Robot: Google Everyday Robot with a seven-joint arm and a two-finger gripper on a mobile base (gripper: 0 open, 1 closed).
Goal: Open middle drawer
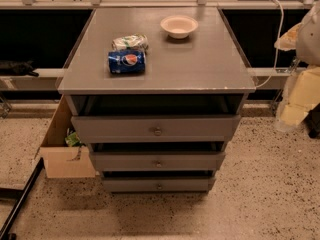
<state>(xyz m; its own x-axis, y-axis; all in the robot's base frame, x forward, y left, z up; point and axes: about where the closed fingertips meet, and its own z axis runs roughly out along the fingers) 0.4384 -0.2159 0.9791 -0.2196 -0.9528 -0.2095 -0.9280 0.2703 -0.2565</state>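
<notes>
A black bar (19,200) lies slantwise on the speckled floor (260,194) at the lower left. Past it stands a grey wooden cabinet (67,86) with three flat-fronted drawers stacked one over another. The grey middle drawer (130,161), with its small round metal knob (158,164), sits between the narrower bottom drawer (130,185) and the wider top drawer (120,129). A dark gap shows above each front.

An open brown cardboard box (62,159) rests on the floor against the cabinet's left side. The pale gripper (299,96) hangs at the right edge of the view, off the cabinet's right side and well apart from the drawers. It is open.

On the cabinet's top, near the left edge, a blue soda can (126,62) lies on its side. A green-and-white can (130,42) is just behind it. A white round bowl (179,26) stands near the far edge.
</notes>
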